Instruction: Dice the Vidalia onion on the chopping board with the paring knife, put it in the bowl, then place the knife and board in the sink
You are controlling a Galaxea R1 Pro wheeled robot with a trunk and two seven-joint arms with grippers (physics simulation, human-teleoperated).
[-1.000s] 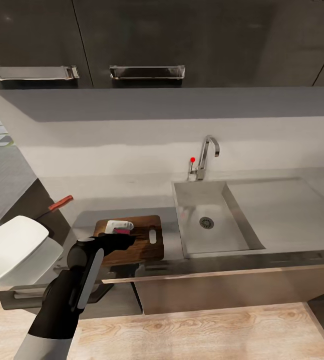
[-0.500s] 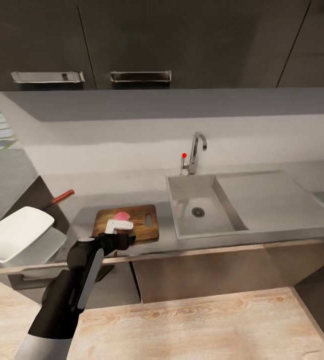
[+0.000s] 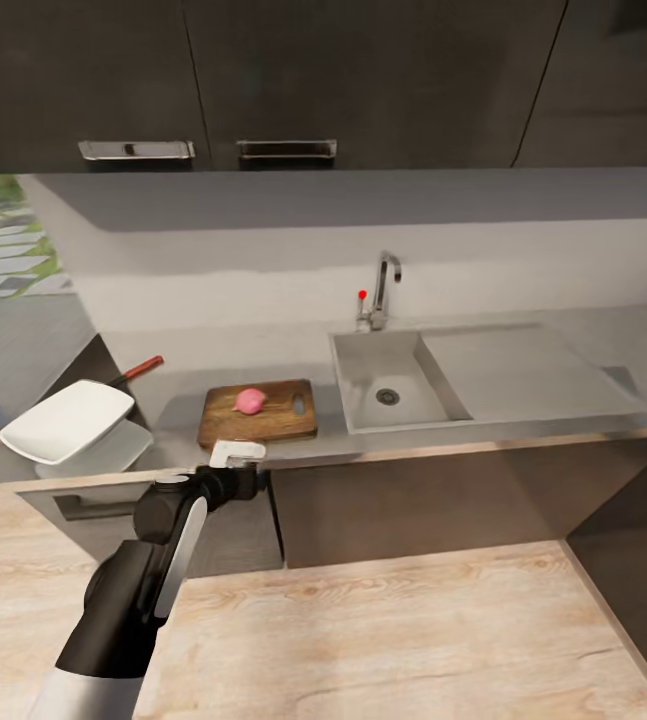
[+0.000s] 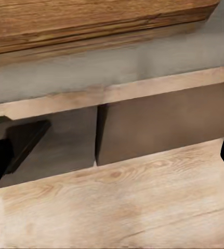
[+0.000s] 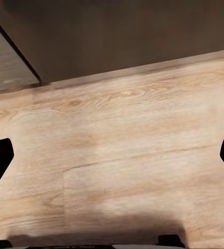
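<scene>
A pink Vidalia onion [image 3: 249, 401] lies on the dark wooden chopping board [image 3: 259, 411], which rests on the grey countertop [image 3: 263, 360] left of the sink [image 3: 388, 385]. The paring knife [image 3: 141, 370], with its red handle, lies further left near the wall. A white bowl [image 3: 66, 420] sits tilted at the countertop's left end. My left gripper [image 3: 238, 455] hangs open just in front of the counter's front edge, below the board; in its wrist view the left gripper [image 4: 112, 155] holds nothing, and the board's edge [image 4: 91, 21] shows. My right gripper [image 5: 112, 161] is open over the floor.
The tap [image 3: 380, 292] with a red dot stands behind the basin, and the drainboard [image 3: 523, 365] stretches to the right. Dark cabinets [image 3: 383, 500] run under the counter, more hang above. Wooden floor [image 3: 383, 640] spreads between me and the counter.
The whole view has pulled back from the counter, so the camera moved. My left gripper, earlier over the board, now sits in front of the counter's edge, and the onion shows on the board.
</scene>
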